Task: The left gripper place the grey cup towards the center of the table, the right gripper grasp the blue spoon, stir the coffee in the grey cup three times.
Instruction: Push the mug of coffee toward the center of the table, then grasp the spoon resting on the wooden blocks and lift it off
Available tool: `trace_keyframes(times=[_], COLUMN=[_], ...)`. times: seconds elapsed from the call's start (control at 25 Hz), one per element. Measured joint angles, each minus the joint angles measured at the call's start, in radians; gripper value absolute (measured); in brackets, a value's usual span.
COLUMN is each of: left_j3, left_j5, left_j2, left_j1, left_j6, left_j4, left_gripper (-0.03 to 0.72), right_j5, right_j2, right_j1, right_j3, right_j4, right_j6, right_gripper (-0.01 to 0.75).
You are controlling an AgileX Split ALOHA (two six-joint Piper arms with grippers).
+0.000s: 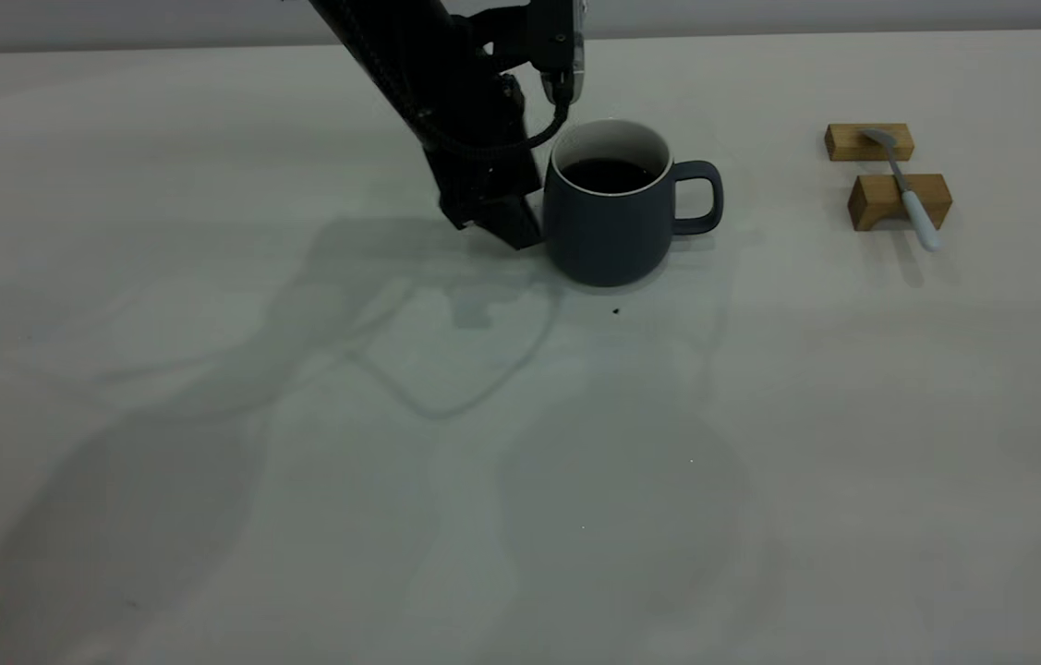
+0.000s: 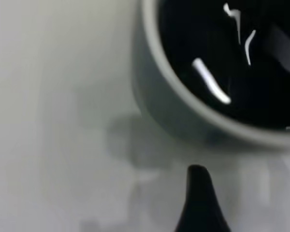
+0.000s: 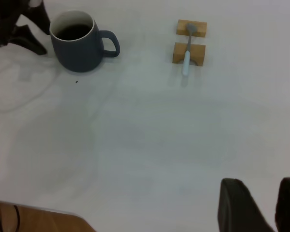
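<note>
The grey cup [image 1: 608, 231] stands upright on the table [image 1: 520, 462] with its handle turned away from the left arm, and the dark coffee [image 1: 610, 174] lies still inside. My left gripper [image 1: 506, 226] is low beside the cup's wall, opposite the handle. It is open and apart from the cup. The left wrist view shows one fingertip [image 2: 198, 176] short of the cup [image 2: 174, 106]. The blue spoon [image 1: 908, 189] rests across two wooden blocks at the right. My right gripper [image 3: 262, 186] hangs open and empty, far from the spoon [image 3: 186, 58] and the cup [image 3: 79, 50], outside the exterior view.
Two small wooden blocks [image 1: 869, 141] [image 1: 880, 208] carry the spoon, its bowl on the farther block. A tiny dark speck [image 1: 616, 311] lies just in front of the cup. A wooden table edge [image 3: 38, 220] shows in the right wrist view.
</note>
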Motion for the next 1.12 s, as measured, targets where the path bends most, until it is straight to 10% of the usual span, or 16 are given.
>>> trace_keyframes(times=[0.52,1.12], left_j3=[0.000,0.229], left_j5=[0.520,0.520], left_j2=[-0.435,-1.061], left_j1=[0.028,0.028], left_j6=[-0.886,-1.319], left_j4=[0.419,0.362], left_gripper=[0.585,0.585], right_j5=[0.000,0.000], right_j2=[0.000,0.000], right_j1=[0.000,0.000], right_j3=[0.000,0.000], right_j4=[0.000,0.000], right_j6=[0.000,0.000], right_gripper=[0.238,0.238])
